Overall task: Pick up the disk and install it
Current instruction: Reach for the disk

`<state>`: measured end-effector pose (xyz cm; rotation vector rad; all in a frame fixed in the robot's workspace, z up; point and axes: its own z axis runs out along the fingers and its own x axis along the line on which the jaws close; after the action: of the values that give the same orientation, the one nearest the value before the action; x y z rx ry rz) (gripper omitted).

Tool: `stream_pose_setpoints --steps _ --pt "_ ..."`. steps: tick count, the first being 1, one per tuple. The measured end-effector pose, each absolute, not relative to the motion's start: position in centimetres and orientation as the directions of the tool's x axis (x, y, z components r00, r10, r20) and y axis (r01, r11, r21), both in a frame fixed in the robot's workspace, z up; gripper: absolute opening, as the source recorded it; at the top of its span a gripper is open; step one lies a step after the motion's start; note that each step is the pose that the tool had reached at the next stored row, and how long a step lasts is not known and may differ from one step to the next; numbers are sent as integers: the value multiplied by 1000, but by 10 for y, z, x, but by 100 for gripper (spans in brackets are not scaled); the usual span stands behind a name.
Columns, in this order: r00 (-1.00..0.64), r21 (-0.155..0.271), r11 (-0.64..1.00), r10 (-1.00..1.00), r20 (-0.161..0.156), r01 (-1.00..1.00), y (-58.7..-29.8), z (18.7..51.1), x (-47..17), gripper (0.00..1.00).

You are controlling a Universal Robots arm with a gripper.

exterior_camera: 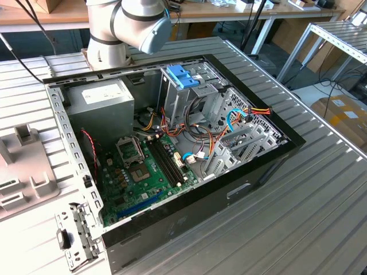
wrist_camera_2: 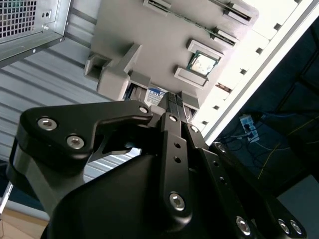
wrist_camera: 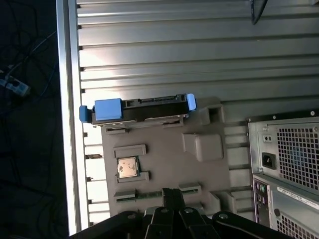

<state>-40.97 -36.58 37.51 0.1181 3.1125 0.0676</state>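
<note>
Black two-finger gripper (wrist_camera: pixel 172 193) (wrist_camera_2: pixel 173 102) was in both wrist views, its fingertips pressed together with nothing between them. It hung over a light-grey moulded plastic fixture tray (wrist_camera: pixel 164 149) (wrist_camera_2: pixel 139 35) (exterior_camera: pixel 23 166), apart from everything on it.

The disk (wrist_camera: pixel 144 110), a flat silver hard drive with a blue plastic side bracket, stood on its edge in a slot at one end of that tray, near the table's edge. In the second wrist view only a bit of its white-and-blue label (wrist_camera_2: pixel 155 94) showed, past the fingertips. It was not gripped and not installed.

A small square silver processor chip (wrist_camera: pixel 128 168) (wrist_camera_2: pixel 202 63) sat in a pocket of the same tray, between the disk and the gripper.

The tray lay on a ribbed silver metal table (exterior_camera: pixel 321 217) at the exterior view's left, beside an open black computer case (exterior_camera: pixel 229 189). In the case were a green motherboard (exterior_camera: pixel 149 172), a grey power-supply box (exterior_camera: pixel 103 100) and a grey metal drive cage with light-blue latch tabs (exterior_camera: pixel 183 74).
</note>
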Motion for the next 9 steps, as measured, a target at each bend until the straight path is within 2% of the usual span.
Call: stream_pose_setpoints --steps 9 --pt "-997 44 996 76 -24 75 -360 370 -414 11"
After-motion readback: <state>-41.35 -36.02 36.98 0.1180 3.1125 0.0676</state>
